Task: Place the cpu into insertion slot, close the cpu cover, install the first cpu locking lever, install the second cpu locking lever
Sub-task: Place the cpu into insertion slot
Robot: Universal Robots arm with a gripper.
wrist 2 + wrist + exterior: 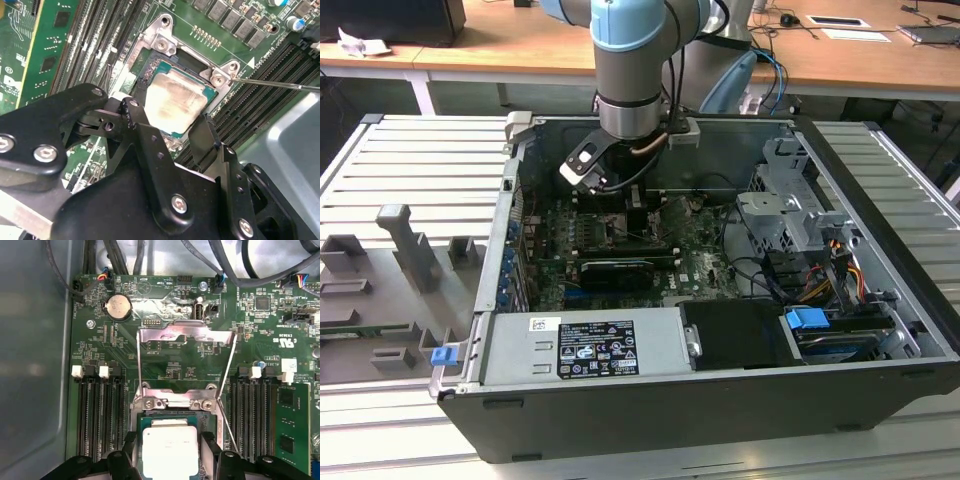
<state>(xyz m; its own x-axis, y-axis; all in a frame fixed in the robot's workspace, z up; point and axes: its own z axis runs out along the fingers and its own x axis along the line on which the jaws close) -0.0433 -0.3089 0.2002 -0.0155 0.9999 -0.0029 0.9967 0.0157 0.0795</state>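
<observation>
Inside the open computer case, the arm reaches down over the green motherboard (705, 250). My gripper (170, 117) (170, 446) is open around the cpu (175, 100) (170, 450), one black finger by each of two opposite edges. The silver-topped chip sits level right over the insertion slot (187, 61) (165, 414); I cannot tell if it rests in it. A strip of dark recess shows past its far edge. The cpu cover (186, 330) is swung open, away from the socket. A thin wire locking lever (272, 83) (227, 426) stands free beside the socket. In the exterior view my gripper (633, 205) hangs at board height.
Long black memory slots (100, 410) (252, 410) flank the socket on both sides. A coin battery (119, 306) and cable bundles (235, 270) lie beyond the cover. A black card (615, 272), the drive cage (790, 215) and the power supply box (585, 345) crowd the case.
</observation>
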